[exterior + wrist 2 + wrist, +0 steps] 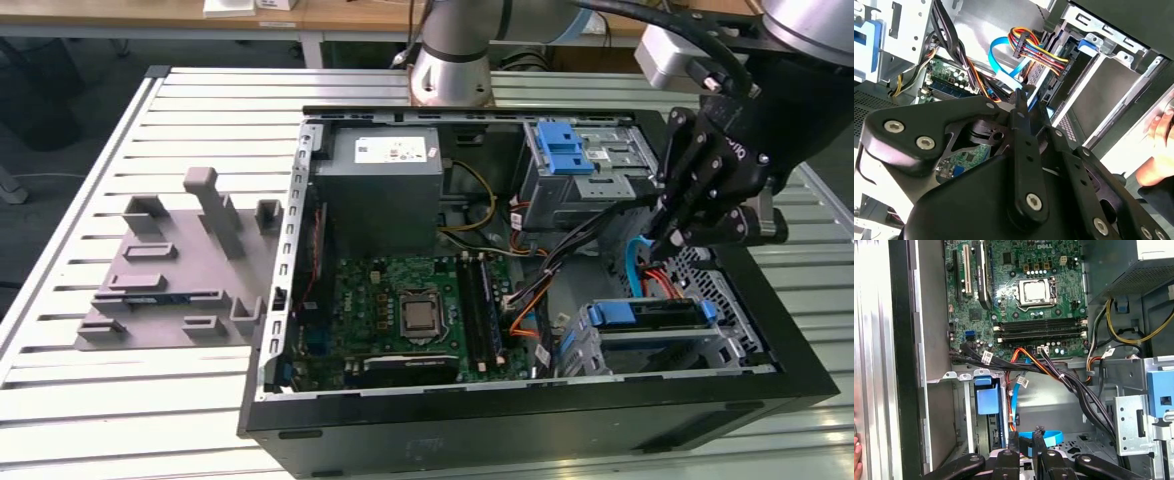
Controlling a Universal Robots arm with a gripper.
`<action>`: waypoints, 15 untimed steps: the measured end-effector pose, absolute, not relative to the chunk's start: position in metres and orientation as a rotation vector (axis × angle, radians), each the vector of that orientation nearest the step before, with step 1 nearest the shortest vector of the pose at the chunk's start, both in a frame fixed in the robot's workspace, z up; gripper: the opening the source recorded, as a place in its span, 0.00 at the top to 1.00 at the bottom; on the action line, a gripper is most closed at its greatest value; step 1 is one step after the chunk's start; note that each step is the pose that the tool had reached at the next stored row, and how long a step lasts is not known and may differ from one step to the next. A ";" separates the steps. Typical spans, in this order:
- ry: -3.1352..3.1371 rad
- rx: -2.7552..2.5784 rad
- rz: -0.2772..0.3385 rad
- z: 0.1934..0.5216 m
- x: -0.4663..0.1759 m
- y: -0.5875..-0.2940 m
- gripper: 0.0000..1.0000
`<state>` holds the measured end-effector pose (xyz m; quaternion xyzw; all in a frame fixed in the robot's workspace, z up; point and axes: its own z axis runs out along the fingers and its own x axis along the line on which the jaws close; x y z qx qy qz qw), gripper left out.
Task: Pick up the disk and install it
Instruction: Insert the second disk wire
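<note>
We are looking at a ribbed aluminium table (80, 400), and its long slats are giving the open black computer case (534, 440) a flat, steady bed. The case is lying on its side so that its inside is facing up to the arm. Towards the exterior view's left, a grey moulded fixture (174, 265) with upright pegs is resting on the slats, well apart from the case. Inside the case, the boxy grey power supply (380, 185) is sitting beside the green motherboard (414, 310), which is glinting with sockets and slots. The black, hinged gripper (671, 238) is hanging over the drive corner, near a looping blue ribbon cable (1046, 436) and above the bundled black wires (1069, 382). We are judging that it is poised there to work at the bay. Its jaws are standing slightly open. The disk (647, 315) is sitting upright in its perforated silver cage (727, 300), below the gripper and apart from it. The disk's smooth blue plastic carrier (988, 397) is facing outward, probably so it can slide on the cage's rails. At 1 edge, a person's hand (1159, 132) is resting outside the case.
</note>
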<state>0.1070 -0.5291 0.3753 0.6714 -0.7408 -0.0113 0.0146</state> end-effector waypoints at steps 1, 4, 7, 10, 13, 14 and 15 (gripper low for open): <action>-2.306 2.090 -0.035 0.375 0.107 -0.529 0.75; -2.306 2.090 -0.035 0.375 0.107 -0.529 0.75; -2.306 2.090 -0.035 0.380 0.107 -0.529 0.75; -2.306 2.090 -0.035 0.382 0.107 -0.529 0.75; -2.306 2.090 -0.035 0.382 0.107 -0.527 0.75; -2.306 2.090 -0.035 0.382 0.107 -0.527 0.75; -2.306 2.090 -0.035 0.384 0.107 -0.527 0.75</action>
